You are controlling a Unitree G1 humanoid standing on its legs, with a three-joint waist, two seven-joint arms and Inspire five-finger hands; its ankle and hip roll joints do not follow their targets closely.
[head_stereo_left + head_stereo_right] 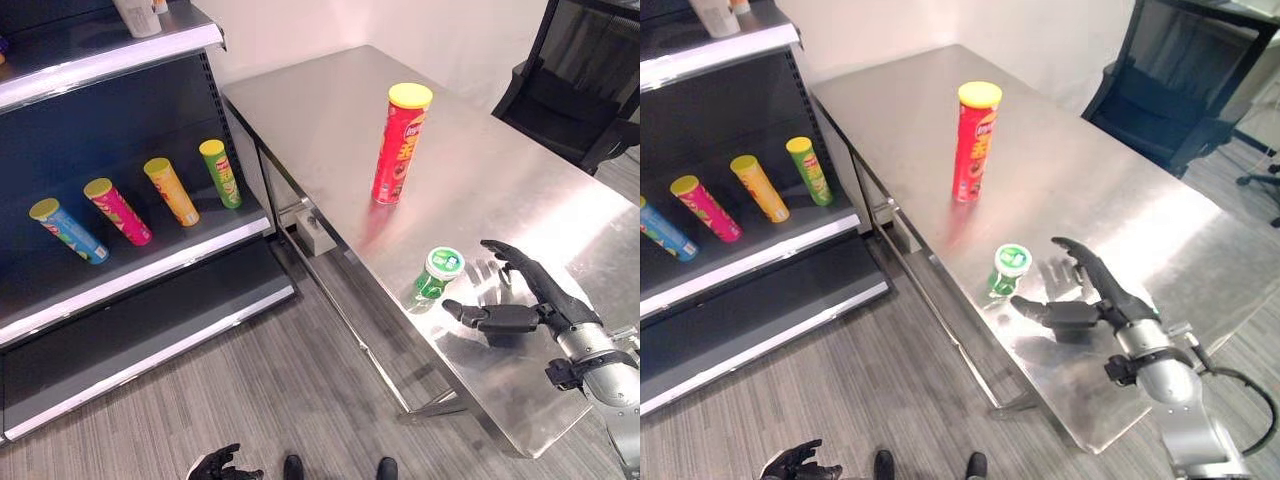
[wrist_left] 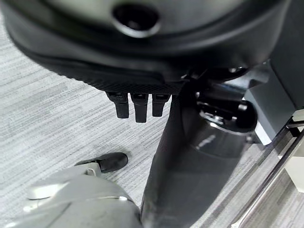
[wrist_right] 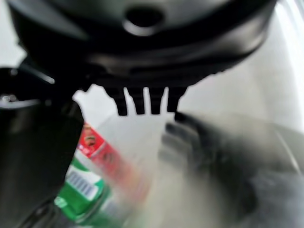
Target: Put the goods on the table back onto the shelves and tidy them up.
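My right robot hand [image 1: 530, 300] is hovering low over the steel surface [image 1: 480, 170] near its front edge, fingers stretched out and spread, thumb pointing sideways toward the small green can [image 1: 437, 273], and holding nothing. The can is standing just beside the thumb tip, apart from it, close to the surface's left edge, white lid up. The tall red can [image 1: 400, 143] with a yellow lid is standing upright farther back along that same left edge, well apart from my robot hand.

The head views are giving me the shelf [image 1: 150, 262] to my left, of which the wrist cameras are giving me only a lower corner. Four cans are standing on its middle board side by side: a blue can [image 1: 68, 230], a pink can [image 1: 118, 211], an orange can [image 1: 171, 191] and a green can [image 1: 220, 173], all with yellow lids. A white container [image 1: 138, 16] is sitting on the top board.

My right wrist view is showing the small green can's barcode label and a blurred red-and-white label behind it; the writing is too smeared to read.

My left robot hand [image 1: 222, 465] is hanging low over the grey floor [image 1: 250, 390], fingers spread and holding nothing; its wrist view is looking down past the fingertips at the floor.
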